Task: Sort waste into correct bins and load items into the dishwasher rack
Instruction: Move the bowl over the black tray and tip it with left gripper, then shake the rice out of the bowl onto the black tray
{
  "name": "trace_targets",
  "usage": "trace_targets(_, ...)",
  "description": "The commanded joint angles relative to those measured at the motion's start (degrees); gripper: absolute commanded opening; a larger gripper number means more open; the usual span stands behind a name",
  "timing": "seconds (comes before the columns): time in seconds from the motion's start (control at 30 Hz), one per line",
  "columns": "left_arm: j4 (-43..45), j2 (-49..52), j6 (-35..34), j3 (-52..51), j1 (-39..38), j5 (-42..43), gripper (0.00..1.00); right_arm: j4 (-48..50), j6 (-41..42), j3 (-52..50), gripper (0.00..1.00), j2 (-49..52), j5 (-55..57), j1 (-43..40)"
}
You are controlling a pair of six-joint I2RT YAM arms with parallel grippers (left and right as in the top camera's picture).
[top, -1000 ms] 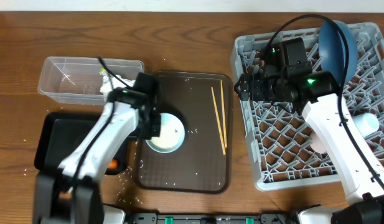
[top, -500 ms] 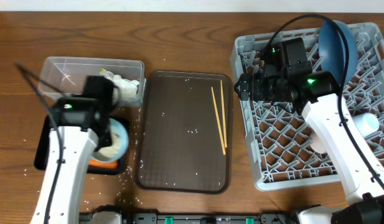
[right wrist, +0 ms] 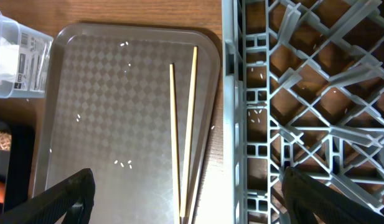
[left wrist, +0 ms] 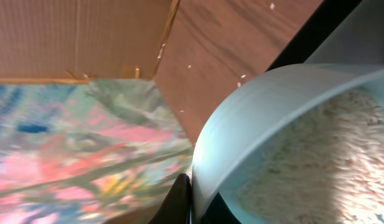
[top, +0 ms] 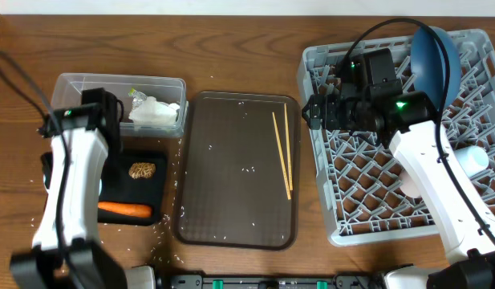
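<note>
My left gripper [left wrist: 192,202] is shut on the rim of the small light blue bowl [left wrist: 260,118], which has rice stuck inside. Overhead, the left arm [top: 75,160] hangs over the left end of the black tray [top: 151,193] and hides the bowl. The tray holds a brown lump [top: 142,169] and a carrot [top: 124,210]. Wrappers [top: 155,112] lie in the clear tub [top: 87,92]. My right gripper [right wrist: 195,205] is open, over the rack's [top: 375,201] left edge, near two chopsticks [right wrist: 182,137].
The chopsticks [top: 281,152] lie on the brown serving tray [top: 231,209] with loose rice grains [top: 249,168]. A dark blue plate [top: 436,56] stands at the rack's back and a pale cup [top: 473,156] lies at its right side. More rice dots the table [top: 163,233].
My left arm has carried the bowl off the brown serving tray, leftward across the black tray to its left end, uncovering the brown lump and carrot. The right arm has stayed put.
</note>
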Motion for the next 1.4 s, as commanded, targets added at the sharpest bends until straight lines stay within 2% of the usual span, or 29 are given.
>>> trace_targets(0.0,-0.1,5.4,-1.6,0.0,0.2,-5.3,0.06,0.1,-0.7,0.5,0.9,-0.7,-0.3,-0.2)
trace_targets(0.2,-0.3,12.0,-1.6,0.0,0.3,-8.8,0.06,0.0,-0.7,0.5,0.91,-0.7,-0.3,-0.2)
trace_targets(0.37,1.5,12.2,-1.6,0.0,0.3,-11.5,0.06,0.1,-0.7,0.5,0.91,-0.7,-0.3,-0.2)
trace_targets(0.5,4.3,12.4,0.9,0.1,0.8,-9.8,0.06,0.4,-0.7,0.5,0.91,-0.7,-0.3,-0.2)
trace_targets(0.57,5.4,12.4,-0.5,-0.1,0.9,-9.7,0.06,0.3,-0.7,0.5,0.91,-0.7,-0.3,-0.2)
trace_targets(0.63,5.1,12.5,2.8,0.1,0.9,-11.0,0.06,0.3,-0.7,0.5,0.91,-0.7,-0.3,-0.2)
trace_targets(0.7,5.7,12.0,0.6,0.2,0.5,-11.6,0.06,0.3,-0.7,0.5,0.91,-0.7,-0.3,-0.2)
trace_targets(0.77,6.0,12.0,3.6,0.2,0.5,-12.1,0.06,0.4,-0.7,0.5,0.91,-0.7,-0.3,-0.2)
trace_targets(0.87,7.8,11.9,-0.6,0.2,0.2,-10.6,0.06,0.4,-0.7,0.5,0.91,-0.7,-0.3,-0.2)
trace_targets(0.97,6.8,12.2,4.9,0.2,0.4,-9.8,0.06,0.4,-0.7,0.5,0.9,-0.7,-0.3,-0.2)
trace_targets(1.03,7.4,11.9,-1.0,0.2,0.4,-9.4,0.06,0.1,-0.7,0.5,0.9,-0.7,-0.3,-0.2)
trace_targets(1.07,8.0,12.0,-0.8,0.2,0.7,-8.4,0.06,0.0,-0.7,0.5,0.9,-0.7,-0.3,-0.2)
trace_targets(1.13,5.8,12.0,5.9,0.5,0.6,-9.0,0.06,0.0,-0.7,0.5,0.9,-0.7,-0.3,-0.2)
trace_targets(1.2,7.3,11.6,-0.9,0.5,0.2,-8.7,0.06,0.1,-0.7,0.5,0.9,-0.7,-0.3,-0.2)
trace_targets(1.3,5.3,11.5,6.0,0.8,-0.3,-9.0,0.06,0.5,-0.7,0.5,0.9,-0.7,-0.3,-0.2)
trace_targets(1.37,6.9,11.1,-0.7,0.8,-0.8,-8.9,0.06,0.5,-0.7,0.5,0.9,-0.7,-0.3,-0.2)
